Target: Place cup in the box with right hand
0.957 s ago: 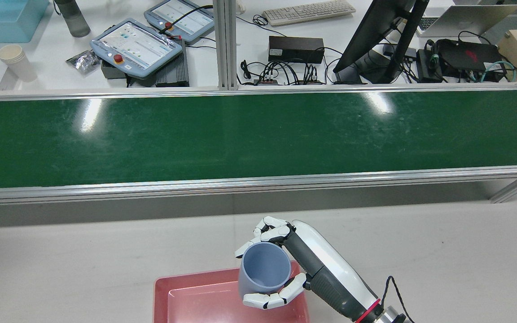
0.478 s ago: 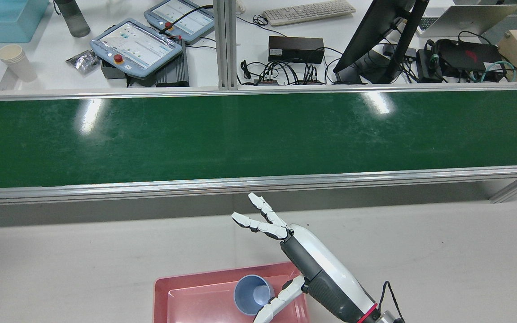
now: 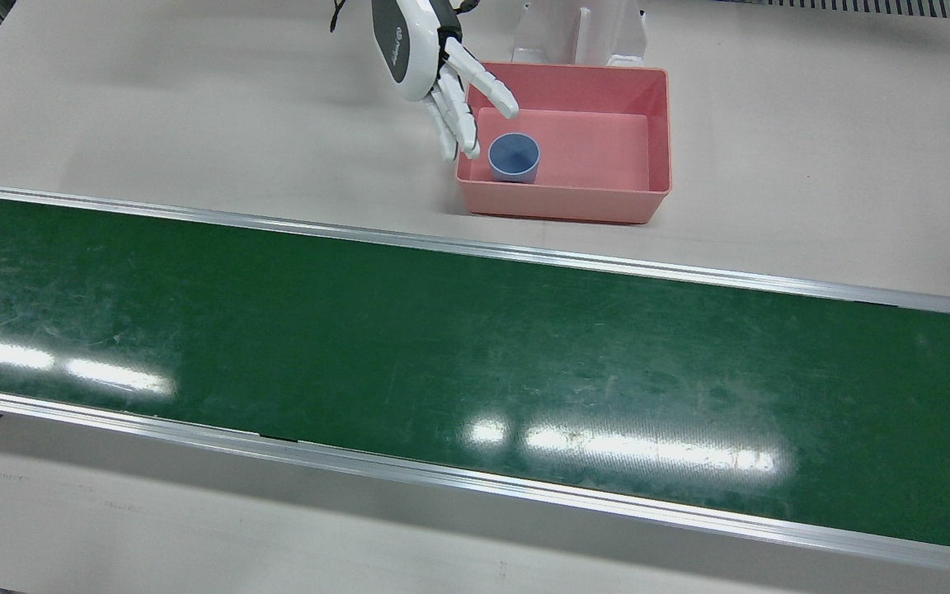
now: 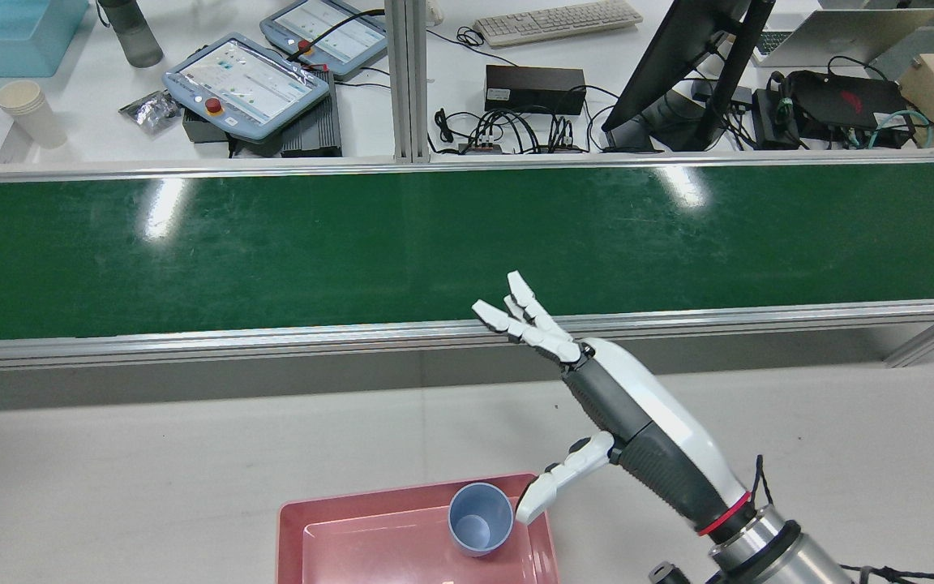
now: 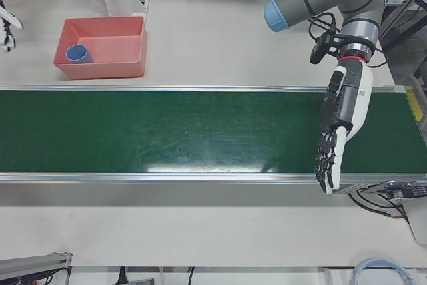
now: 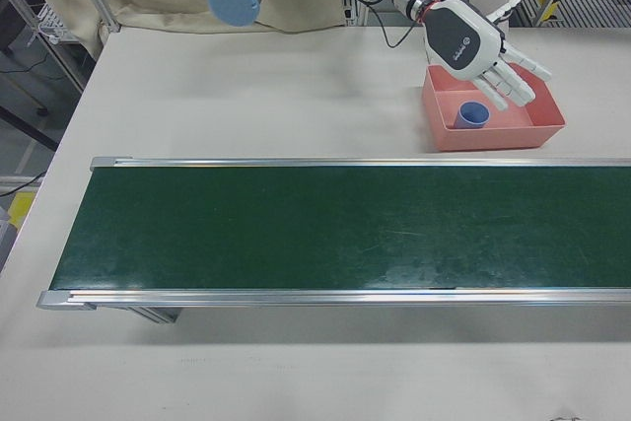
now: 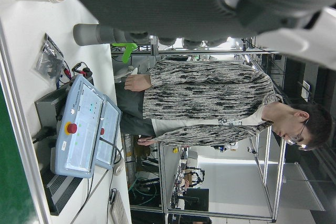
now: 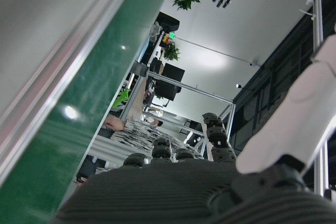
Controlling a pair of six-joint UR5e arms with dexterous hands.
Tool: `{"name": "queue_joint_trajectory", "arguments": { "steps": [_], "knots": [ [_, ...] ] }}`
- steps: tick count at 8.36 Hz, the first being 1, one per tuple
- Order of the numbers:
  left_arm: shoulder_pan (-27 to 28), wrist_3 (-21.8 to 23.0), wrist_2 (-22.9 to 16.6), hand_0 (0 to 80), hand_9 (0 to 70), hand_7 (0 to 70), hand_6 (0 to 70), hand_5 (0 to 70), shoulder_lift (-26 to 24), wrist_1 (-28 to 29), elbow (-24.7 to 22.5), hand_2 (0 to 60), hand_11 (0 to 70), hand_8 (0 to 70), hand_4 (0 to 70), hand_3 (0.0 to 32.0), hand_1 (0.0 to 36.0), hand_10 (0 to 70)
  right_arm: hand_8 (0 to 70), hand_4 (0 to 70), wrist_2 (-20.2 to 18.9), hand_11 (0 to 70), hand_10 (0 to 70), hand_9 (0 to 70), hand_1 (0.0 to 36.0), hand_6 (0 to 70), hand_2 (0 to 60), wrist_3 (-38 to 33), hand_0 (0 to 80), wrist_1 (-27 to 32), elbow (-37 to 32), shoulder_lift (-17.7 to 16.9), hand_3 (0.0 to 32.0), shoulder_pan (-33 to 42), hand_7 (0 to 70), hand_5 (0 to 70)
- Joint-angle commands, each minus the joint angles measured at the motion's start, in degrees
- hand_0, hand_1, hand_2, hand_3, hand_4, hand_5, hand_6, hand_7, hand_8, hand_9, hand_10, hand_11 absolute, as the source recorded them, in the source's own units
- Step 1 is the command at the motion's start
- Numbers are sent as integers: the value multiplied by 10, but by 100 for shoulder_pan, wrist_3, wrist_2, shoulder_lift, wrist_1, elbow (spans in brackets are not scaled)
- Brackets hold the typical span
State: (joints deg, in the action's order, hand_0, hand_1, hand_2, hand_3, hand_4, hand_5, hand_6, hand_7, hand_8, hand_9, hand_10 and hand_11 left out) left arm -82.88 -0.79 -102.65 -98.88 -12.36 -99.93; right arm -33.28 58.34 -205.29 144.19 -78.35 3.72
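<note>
A blue-grey cup stands upright in the pink box, in the corner nearest the right arm. It also shows in the rear view, with the box at the bottom edge. My right hand is open and empty, fingers spread, raised above and beside the box's right edge, apart from the cup. It shows over the box in the right-front view. My left hand is open and empty, fingers pointing out nearly level over the far end of the belt.
The green conveyor belt with metal rails runs across the table in front of the box. Behind it in the rear view stand teach pendants, a monitor and cables. A person stands in the left hand view.
My right hand opened and let go of the cup, which now stands in the box. The hand then rose and moved away toward the belt, to the right in the rear view.
</note>
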Motion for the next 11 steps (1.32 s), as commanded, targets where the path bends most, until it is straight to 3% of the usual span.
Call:
{"name": "queue_joint_trajectory", "arguments": {
  "steps": [1, 2, 3, 5, 6, 8, 9, 10, 11],
  "knots": [
    [-9, 0, 0, 0, 0, 0, 0, 0, 9, 6, -9, 0, 0, 0, 0, 0, 0, 0, 52, 0, -1107, 0, 0, 67, 75, 6, 0, -1808, 443, -490, 409, -1055, 0, 1916, 0, 34],
    [-9, 0, 0, 0, 0, 0, 0, 0, 9, 6, -9, 0, 0, 0, 0, 0, 0, 0, 57, 0, -1450, 0, 0, 75, 100, 17, 0, -2609, 458, -982, 330, -1320, 0, 2644, 2, 40],
    [-9, 0, 0, 0, 0, 0, 0, 0, 9, 6, -9, 0, 0, 0, 0, 0, 0, 0, 59, 0, -2298, 0, 0, 80, 117, 21, 0, -3174, 461, -1021, -62, -1453, 0, 3609, 29, 44],
    [0, 0, 0, 0, 0, 0, 0, 0, 9, 6, 0, 0, 0, 0, 0, 0, 0, 0, 63, 0, -3759, 0, 0, 85, 85, 25, 0, -3600, 457, -961, -853, -1481, 0, 5421, 36, 40],
    [-9, 0, 0, 0, 0, 0, 0, 0, 9, -3, -9, 0, 0, 0, 0, 0, 0, 0, 66, 0, -4218, 0, 0, 87, 75, 24, 0, -3801, 442, -621, -1362, -1551, 0, 6090, 31, 38],
    [-9, 0, 0, 0, 0, 0, 0, 0, 9, -3, -9, 0, 0, 0, 0, 0, 0, 0, 72, 0, -4808, 0, 0, 100, 52, 22, 0, -4606, 397, 1166, -2782, -2120, 0, 7077, 14, 33],
    [-9, 0, 0, 0, 0, 0, 0, 0, 9, -3, -9, 0, 0, 0, 0, 0, 0, 0, 75, 0, -5298, 8, 0, 107, 51, 26, 0, -4803, 394, 1767, -3339, -2270, 0, 7778, 28, 33],
    [-9, 0, 0, 0, 0, 0, 0, 0, 9, 6, -9, 0, 0, 0, 0, 0, 0, 0, 79, 0, -5721, 3, 0, 118, 58, 38, 0, -4814, 401, 2086, -3658, -2420, 0, 8550, 98, 35],
    [-9, 0, 0, 0, 0, 0, 0, 0, 9, -3, -9, 0, 0, 0, 0, 0, 0, 0, 81, 0, -5725, 0, 0, 124, 58, 42, 0, -4805, 399, 2490, -3861, -2743, 0, 8706, 122, 33]
  ]
}}
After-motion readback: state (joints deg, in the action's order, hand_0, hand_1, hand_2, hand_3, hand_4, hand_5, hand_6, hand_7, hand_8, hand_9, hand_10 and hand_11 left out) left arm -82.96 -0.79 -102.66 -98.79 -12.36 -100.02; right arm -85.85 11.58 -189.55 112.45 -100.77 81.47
